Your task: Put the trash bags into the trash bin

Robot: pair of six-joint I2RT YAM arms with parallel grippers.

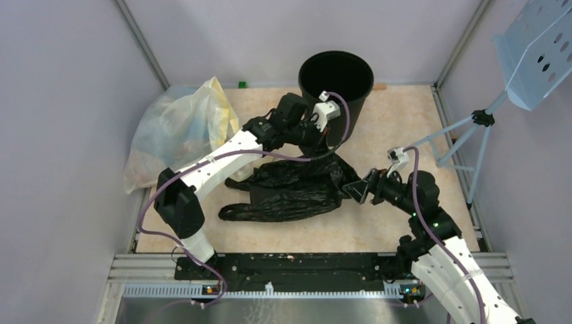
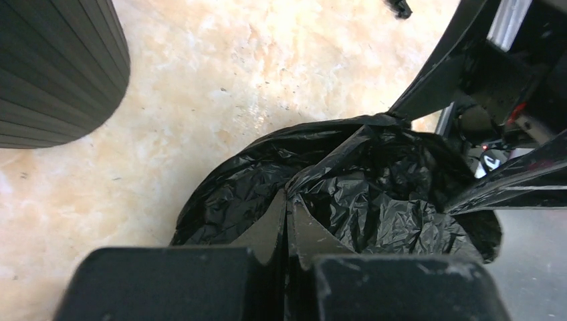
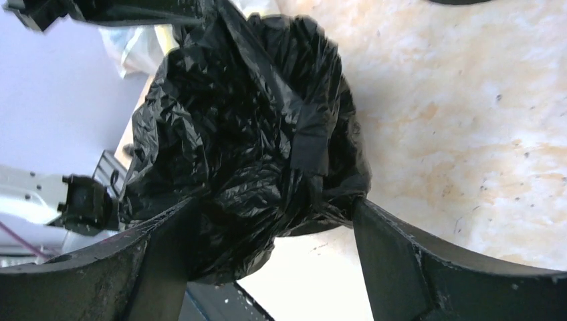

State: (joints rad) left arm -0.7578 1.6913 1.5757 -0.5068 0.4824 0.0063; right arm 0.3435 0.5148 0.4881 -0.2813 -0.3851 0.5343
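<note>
- Top external view: the trash bin (image 1: 357, 108) stands upright at the back of the desk (image 1: 405, 135), mouth open. The black trash bag (image 1: 290, 192) is held up off the desk at its bin end by my left pincer, in front of the bin, none of it inside yet.
- Left wrist view: my left pincer (image 2: 287, 207) is pressed together. Creases in the plastic run straight into its tips, so I read it as pinching a fold of the bag. It sits just beside the bin's near wall, which makes sense, since that end of the bag has the shortest trip up over the rim.
- Right wrist view: my right pincer (image 3: 274, 207) is spread wide, with a bunched lump of the bag bulging between its jaws. Nothing is clamped there. It works the part of the bag farther from the bin, on the bin's right-front side. I judge it is placed to gather the loose bulk so it won't trail.
- The pale-yellow bag (image 1: 175, 128) sits to the left of the bin, apart from the black one and not part of this job.
- My worry is that thin, slick film like this may slip from a one-point pinch during the lift toward the bin.
</note>
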